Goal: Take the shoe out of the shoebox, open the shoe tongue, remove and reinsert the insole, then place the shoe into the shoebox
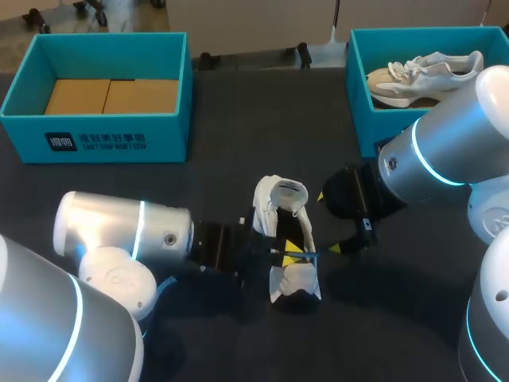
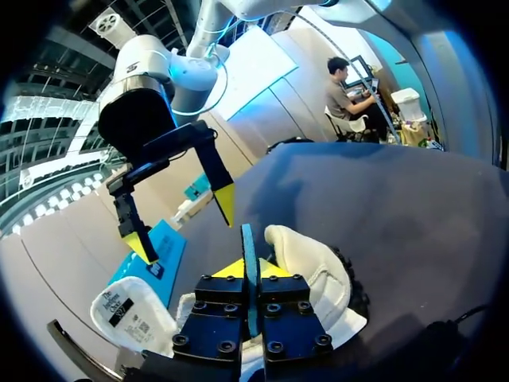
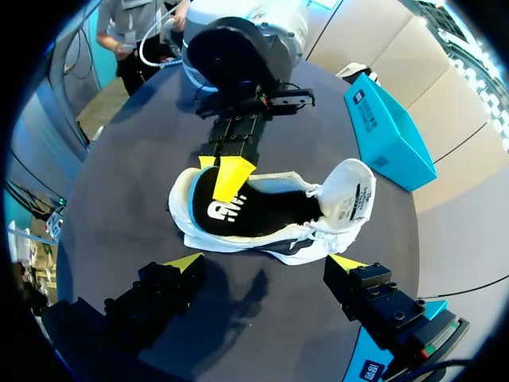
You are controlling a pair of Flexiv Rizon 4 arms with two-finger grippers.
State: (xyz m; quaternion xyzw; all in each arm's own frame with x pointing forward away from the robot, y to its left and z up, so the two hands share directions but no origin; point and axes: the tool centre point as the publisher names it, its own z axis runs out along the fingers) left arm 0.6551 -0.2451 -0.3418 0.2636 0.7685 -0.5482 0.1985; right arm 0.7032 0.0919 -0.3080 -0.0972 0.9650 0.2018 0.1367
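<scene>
Your left gripper (image 1: 293, 253) was clamped narrow on the insole at the heel of the white shoe (image 1: 280, 208), which lay on the dark table (image 1: 238, 151) between your arms. Your right gripper (image 1: 328, 223) hung wide open just beside the shoe, not touching it.

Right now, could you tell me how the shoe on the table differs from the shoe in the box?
The shoe on the table lies out on the dark tabletop; the shoe in the box rests inside the teal box. The shoe on the table has its tongue pulled open and the left gripper shut on its insole; the boxed one is untouched. Both are pale sneakers.
</scene>
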